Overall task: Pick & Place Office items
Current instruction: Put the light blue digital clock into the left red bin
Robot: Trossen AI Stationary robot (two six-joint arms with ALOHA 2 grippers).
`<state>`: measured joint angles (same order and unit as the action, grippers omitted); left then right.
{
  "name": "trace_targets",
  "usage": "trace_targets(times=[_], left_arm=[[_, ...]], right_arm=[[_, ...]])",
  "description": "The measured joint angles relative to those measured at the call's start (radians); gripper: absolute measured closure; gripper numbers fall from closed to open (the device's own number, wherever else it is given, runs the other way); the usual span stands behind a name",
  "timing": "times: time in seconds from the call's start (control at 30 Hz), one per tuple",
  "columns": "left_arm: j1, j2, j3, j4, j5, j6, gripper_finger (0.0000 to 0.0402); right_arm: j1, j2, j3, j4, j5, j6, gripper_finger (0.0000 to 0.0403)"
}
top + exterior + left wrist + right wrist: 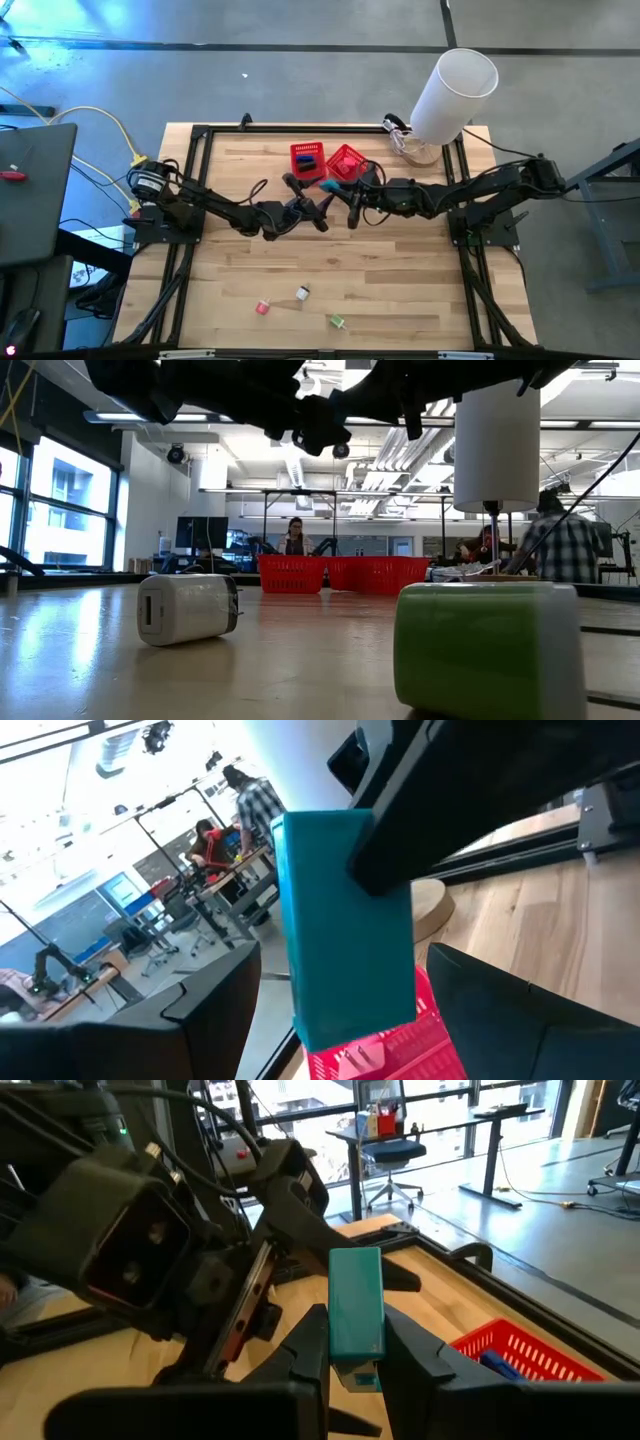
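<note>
A teal block (330, 186) hangs in the air between both grippers, just in front of the two red mesh baskets. My right gripper (355, 1342) is shut on it. My left gripper (345, 1015) faces it from the table's left, open. Its two fingers stand on either side of the block (345, 930) with small gaps showing. Three more small items rest on the near part of the table: a pink-red one (264, 307), a whitish one (302, 292) and a green one (337, 321). My right gripper pinches one end of the teal block (356, 1342) between its two fingers (305, 1345), coming roughly level from the table's right. The block is lifted clear of the table and sticks out beyond the fingertips toward the left gripper.
Two red mesh baskets (308, 160) (347, 162) sit at the far middle, the left one holding dark and blue items. A big white cylinder (455, 88) stands at the far right corner. In the low view the whitish item (188, 608) and green item (487, 645) lie near. People sit beyond the table.
</note>
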<state>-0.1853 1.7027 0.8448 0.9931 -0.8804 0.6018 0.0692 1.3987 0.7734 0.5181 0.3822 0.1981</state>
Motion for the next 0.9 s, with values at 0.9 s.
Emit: trace_targets(times=[0.9], left_arm=[[-0.022,0.0,0.0,0.011,-0.016,-0.015,0.0251]], right_arm=[[0.001,0.006,0.0,0.003,-0.001,0.015,0.0322]])
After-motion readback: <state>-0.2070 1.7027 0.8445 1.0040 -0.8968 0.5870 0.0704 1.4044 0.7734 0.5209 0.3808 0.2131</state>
